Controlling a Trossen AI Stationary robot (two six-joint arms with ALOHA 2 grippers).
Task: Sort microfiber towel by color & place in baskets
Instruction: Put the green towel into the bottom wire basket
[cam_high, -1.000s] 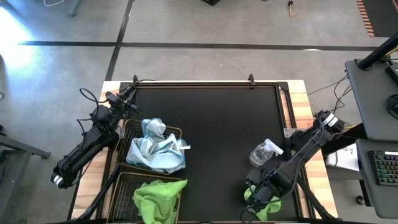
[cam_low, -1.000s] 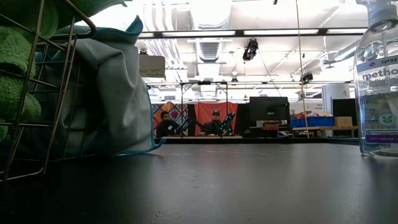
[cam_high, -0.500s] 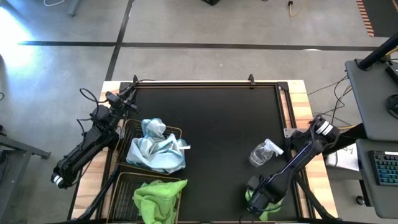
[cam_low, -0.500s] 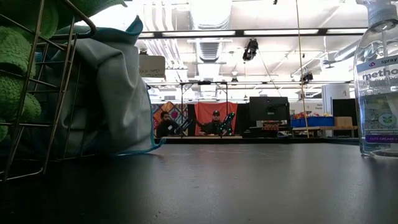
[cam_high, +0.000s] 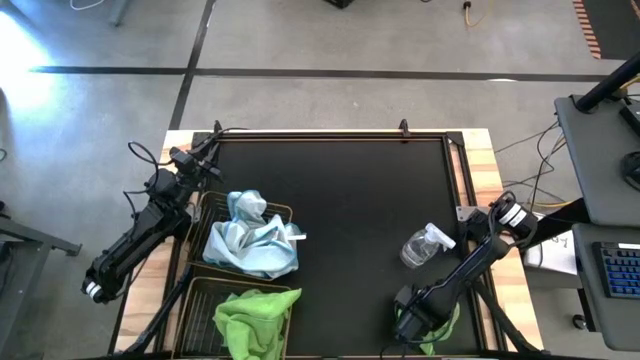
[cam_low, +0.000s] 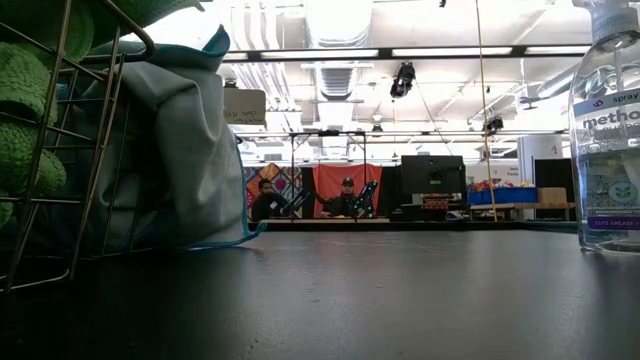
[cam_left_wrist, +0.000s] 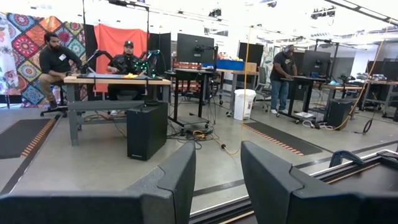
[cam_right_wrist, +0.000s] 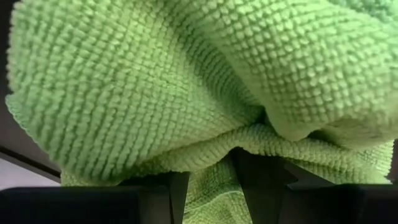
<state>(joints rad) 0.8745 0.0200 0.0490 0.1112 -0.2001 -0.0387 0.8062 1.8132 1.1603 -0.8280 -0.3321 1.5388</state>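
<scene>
A lime green microfiber towel (cam_high: 443, 326) lies crumpled on the black mat near the table's near right corner. My right gripper (cam_high: 412, 324) points steeply down at it, open, and the towel (cam_right_wrist: 186, 81) fills its wrist view. On the left stand two wire baskets. The farther basket (cam_high: 282, 211) holds pale blue towels (cam_high: 250, 240), one hanging over its right rim. The nearer basket (cam_high: 196, 300) holds green towels (cam_high: 250, 318). My left gripper (cam_high: 205, 152) waits open at the far left, above the table edge, touching nothing. My right gripper comes at the green towel from above, slanting down. Its two open fingertips (cam_right_wrist: 177, 183) stand against a raised fold (cam_right_wrist: 211, 146) of the cloth, with the fold's lower edge between them. The towel lies slack on the mat.
A clear spray bottle (cam_high: 424, 245) stands on the mat just beyond my right gripper; the low view shows the bottle (cam_low: 608, 130) at the right. The mat's middle (cam_high: 350, 200) is bare. People sit at desks in the room beyond.
My right gripper has come down toward the green towel at the near right corner, tipping more steeply downward. Its fingers have kept the same gap. The towel, baskets and bottle have stayed in place.
</scene>
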